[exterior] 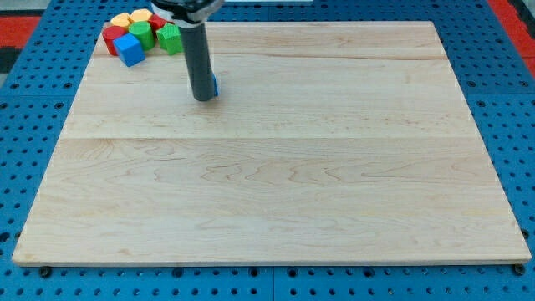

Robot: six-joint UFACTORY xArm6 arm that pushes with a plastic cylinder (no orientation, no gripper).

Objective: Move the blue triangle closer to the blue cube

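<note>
Wide pale wooden board (276, 192) on blue pegboard (33, 150). Dark rod (197, 58) upright toward the view's top left, my tip (203, 98) down on the wood; no fingers here, nothing gripped. Cluster at the top-left corner: blue cube (129, 49), green blocks (140, 34) (170, 38), red (111, 38), yellow (139, 17), orange (121, 19). Blue triangle (214, 84) mostly hidden, touching the rod's right side, well apart from the cube.
</note>
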